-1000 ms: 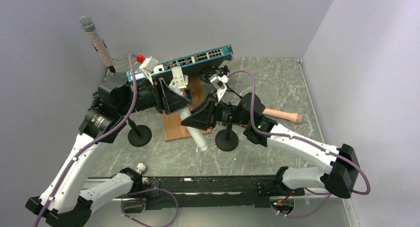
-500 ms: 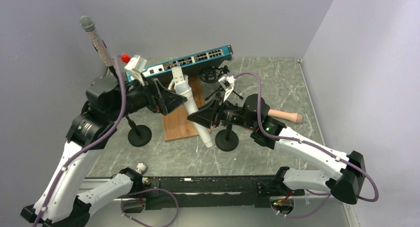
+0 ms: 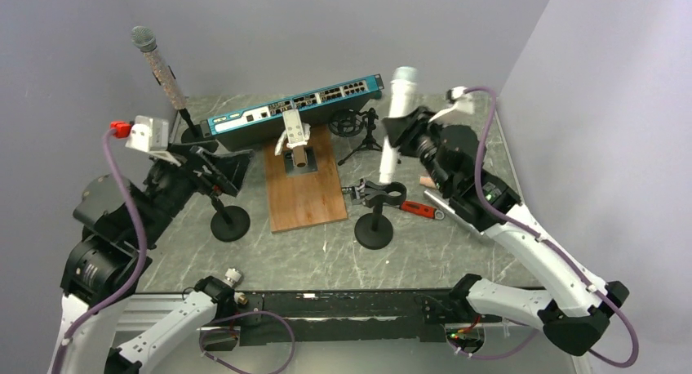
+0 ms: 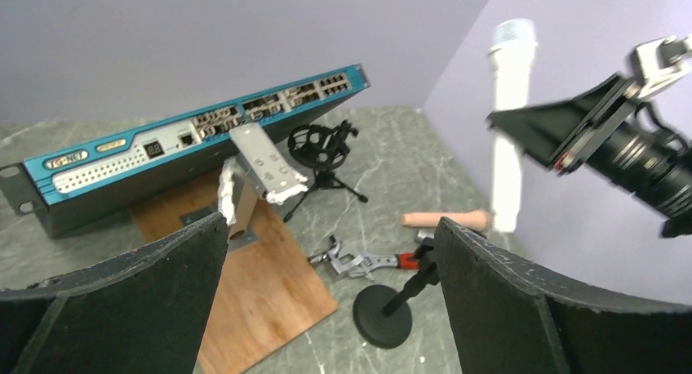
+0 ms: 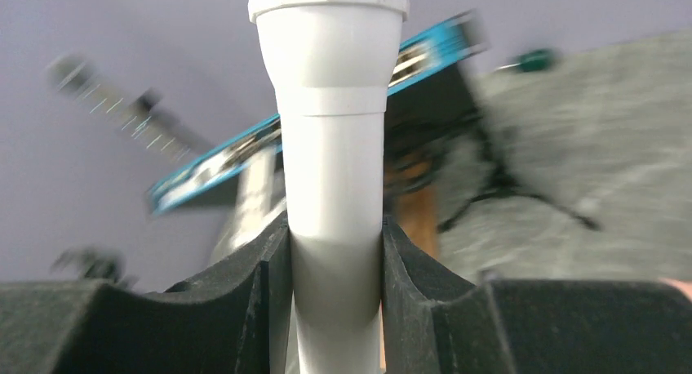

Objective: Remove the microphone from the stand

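The right gripper [image 5: 334, 256] is squeezed tight on the white microphone [image 3: 398, 96]. It holds it by the middle, standing straight up in the air near the back right of the table [image 3: 481, 158]. The microphone is smooth and round like a tube, with a wider top. Its black stand [image 3: 374, 219] is lower down and nearer to me, well apart from it. That stand has a round flat foot, a thin pole and a clip on top.

The left gripper [image 4: 332, 251] is wide open and holds nothing. It hangs over the left side, close to a second black stand [image 3: 229, 224].

A red-handled wrench [image 3: 414, 208] lies just beside the first stand. A pale handle [image 4: 447, 220], smooth and round, lies on the table behind it. A little black tripod [image 3: 357, 127] stands just left of the microphone's bottom end. Behind that sits a long blue box [image 3: 294, 104] with rows of small holes. A flat wooden board [image 3: 303, 190] lies in the middle, with a white bracket [image 3: 294, 133] on it. At the far left a sparkly microphone [image 3: 160, 68] tilts up. The table top is grey stone with white veins.
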Available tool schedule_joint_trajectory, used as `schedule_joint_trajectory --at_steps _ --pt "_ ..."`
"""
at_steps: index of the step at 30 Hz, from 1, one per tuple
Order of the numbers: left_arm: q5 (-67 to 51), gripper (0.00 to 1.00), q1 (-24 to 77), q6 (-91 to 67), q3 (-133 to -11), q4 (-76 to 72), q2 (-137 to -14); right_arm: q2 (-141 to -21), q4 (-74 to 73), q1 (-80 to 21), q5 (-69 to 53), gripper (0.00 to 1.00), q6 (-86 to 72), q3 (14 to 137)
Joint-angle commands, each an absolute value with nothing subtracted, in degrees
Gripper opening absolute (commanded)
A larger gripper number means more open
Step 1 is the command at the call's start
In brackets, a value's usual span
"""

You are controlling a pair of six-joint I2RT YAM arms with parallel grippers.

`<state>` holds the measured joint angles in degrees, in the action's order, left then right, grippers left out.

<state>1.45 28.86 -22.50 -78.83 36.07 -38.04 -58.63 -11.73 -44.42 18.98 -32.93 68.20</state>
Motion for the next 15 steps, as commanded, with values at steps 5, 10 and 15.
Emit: schedule_joint_trajectory --at_steps 5,10,15 --pt "4.59 0.99 28.9 -18.72 -78.45 38.36 -40.61 -62.14 -26.13 -23.75 41.41 0.0 -44.86 70.91" --pt "5.91 0.99 28.84 -17.21 -78.92 38.62 -40.8 -71.75 -31.79 -15.13 42.88 0.0 -55.28 72.82" --pt "5.76 1.0 28.87 -16.25 -79.12 39.21 -40.8 -87.88 -44.46 -9.88 44.26 0.0 -67.57 81.34"
